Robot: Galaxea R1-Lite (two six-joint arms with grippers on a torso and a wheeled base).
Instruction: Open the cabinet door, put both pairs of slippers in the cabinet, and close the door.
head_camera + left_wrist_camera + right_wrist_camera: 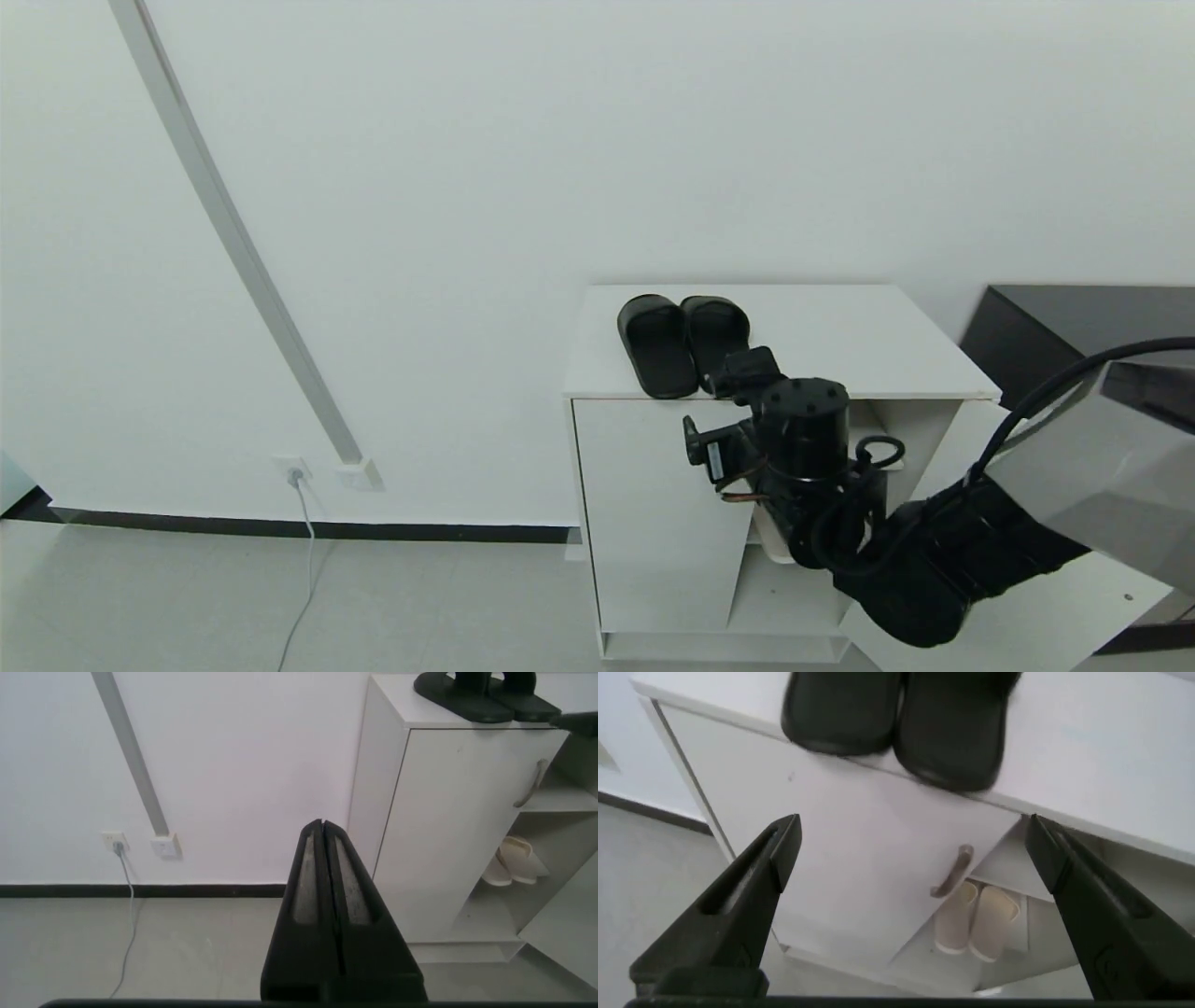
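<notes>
The black slippers (683, 343) lie side by side on top of the white cabinet (840, 336), towards its front left, with their ends just at the front edge. The second pair, beige slippers (976, 919), already sits inside the cabinet on a shelf, toes pointing outwards. The cabinet's left door (653, 504) is closed and carries a curved handle (951, 870) near its inner edge. The right door (1055, 607) is swung open, so the shelves show.

The right gripper (912, 826) is just in front of the cabinet's top edge, below the near ends of the black slippers. Its fingers (738, 905) are spread wide apart and hold nothing.

The left gripper (322, 831) is well to the left of the cabinet, above the floor. Its fingers (304, 887) are pressed flat together with nothing between them.

On the wall left of the cabinet, a pale strip (233, 233) runs down at a slant to a socket (291, 469), and a cord (306, 560) trails from the socket onto the floor.
</notes>
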